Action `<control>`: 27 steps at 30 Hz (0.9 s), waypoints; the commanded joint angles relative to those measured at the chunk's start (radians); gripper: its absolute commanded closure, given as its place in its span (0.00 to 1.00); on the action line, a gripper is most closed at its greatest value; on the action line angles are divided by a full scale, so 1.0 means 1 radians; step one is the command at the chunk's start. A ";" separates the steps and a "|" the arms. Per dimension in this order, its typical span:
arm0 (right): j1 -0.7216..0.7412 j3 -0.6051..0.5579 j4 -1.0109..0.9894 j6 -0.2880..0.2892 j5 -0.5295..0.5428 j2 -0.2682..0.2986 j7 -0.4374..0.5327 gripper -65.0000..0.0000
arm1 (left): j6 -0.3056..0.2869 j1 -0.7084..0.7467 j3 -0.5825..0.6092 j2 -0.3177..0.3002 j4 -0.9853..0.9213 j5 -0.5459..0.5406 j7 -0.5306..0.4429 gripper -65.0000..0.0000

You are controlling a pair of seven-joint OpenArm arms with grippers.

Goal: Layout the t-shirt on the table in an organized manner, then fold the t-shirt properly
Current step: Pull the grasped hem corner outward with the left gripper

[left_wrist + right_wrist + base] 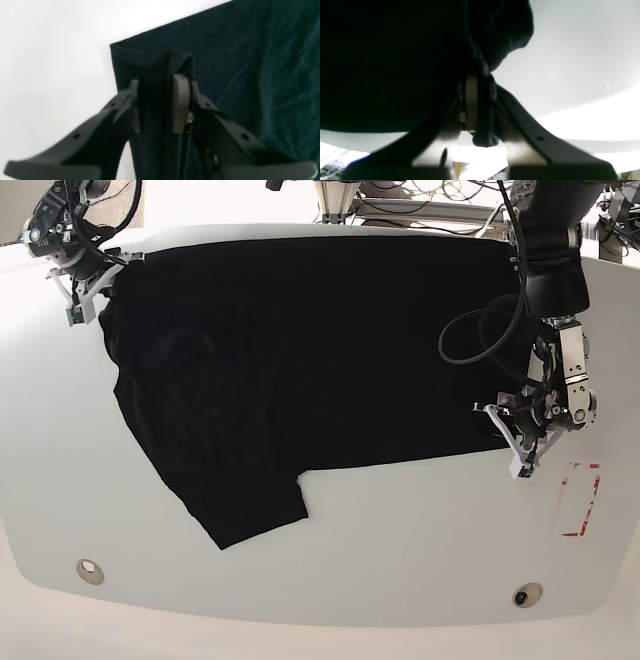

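The black t-shirt (300,360) lies spread across the white table (400,530), with one sleeve (250,515) pointing toward the front. At the shirt's front right corner, my left gripper (515,442) has its fingers closing on a raised fold of the cloth (225,62). In the left wrist view that gripper (156,85) has black fabric filling the gap between its pads. My right gripper (85,298) is at the far left corner of the shirt. In the right wrist view it (481,80) is shut on a bunch of the black cloth (395,62), a tuft of which pokes out below the pads.
A red-outlined rectangle mark (580,500) sits right of the left gripper. Two round metal fittings (90,571) (527,594) are near the table's front edge. Cables and equipment stand behind the table's far edge.
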 commanded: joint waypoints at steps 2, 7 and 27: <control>0.000 0.007 0.014 -0.001 0.009 0.017 0.010 0.93 | 0.001 -0.025 -0.003 -0.011 0.014 -0.004 -0.019 0.81; -0.002 0.008 0.014 -0.001 0.005 0.008 0.010 0.93 | 0.001 -0.025 -0.003 -0.030 0.017 0.016 -0.019 0.81; 0.000 0.010 0.014 -0.001 -0.001 -0.009 0.010 0.93 | -0.005 -0.023 -0.087 -0.126 0.020 0.046 -0.020 0.89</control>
